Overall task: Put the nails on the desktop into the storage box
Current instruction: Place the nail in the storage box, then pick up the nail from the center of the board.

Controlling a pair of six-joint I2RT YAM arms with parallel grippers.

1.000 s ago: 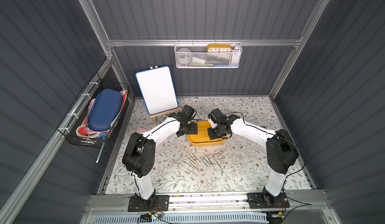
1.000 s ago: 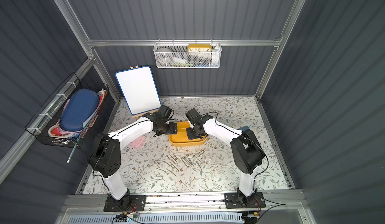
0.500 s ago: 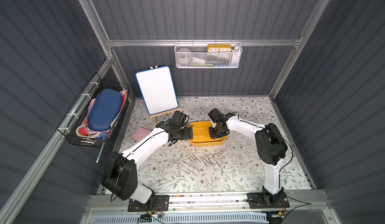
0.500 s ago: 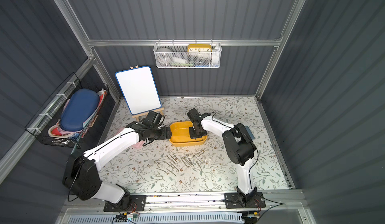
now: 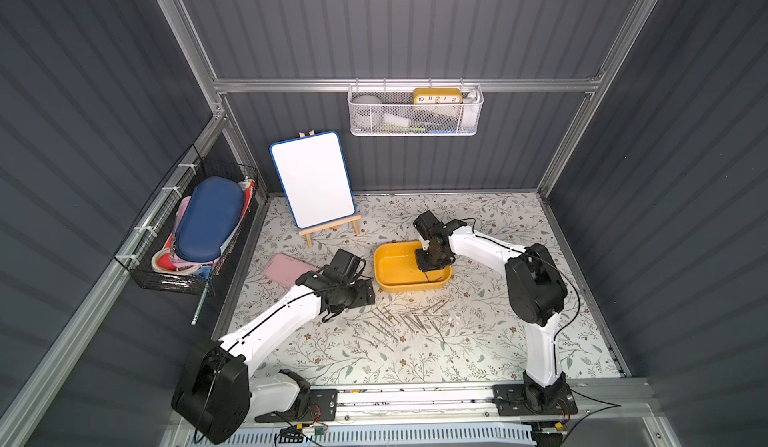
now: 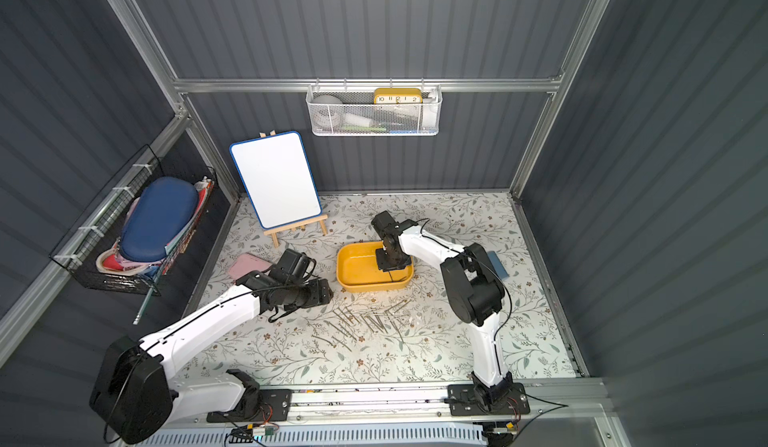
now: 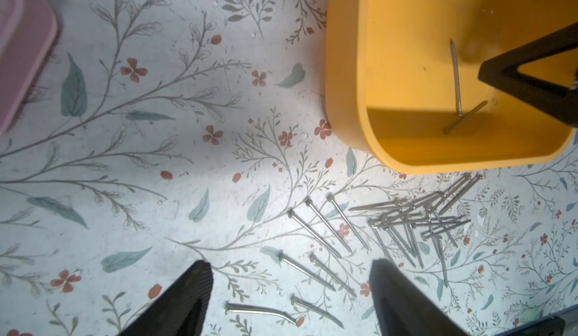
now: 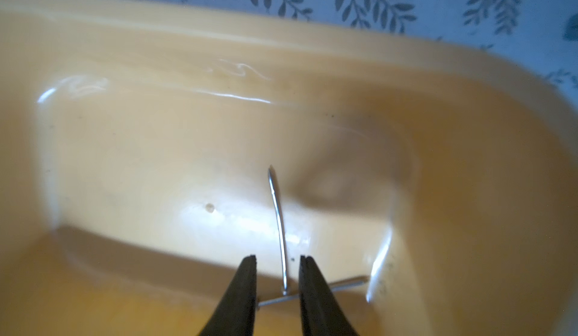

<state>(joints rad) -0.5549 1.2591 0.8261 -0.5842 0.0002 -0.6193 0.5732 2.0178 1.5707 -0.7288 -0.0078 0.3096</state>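
My right gripper (image 8: pixel 277 258) hangs inside the yellow box (image 7: pixel 342 68), fingers slightly parted, gripping nothing. 2 nails (image 7: pixel 456 78) lie in it. My left gripper (image 7: pixel 289 265) gapes wide above the scattered pile (image 7: pixel 406 222) on the desktop (image 7: pixel 156 131).

Bright overhead light on the desktop (image 5: pixel 490 212), dark walls (image 5: pixel 415 29) around; the right wrist view is soft and blurred, glare streaking the storage box (image 8: pixel 237 68), shadows pooled inside it

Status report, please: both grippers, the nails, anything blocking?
Left gripper open, above loose nails on desktop. Right gripper open inside box, holding nothing. Two nails in box, most outside. Pink case aside, not blocking.
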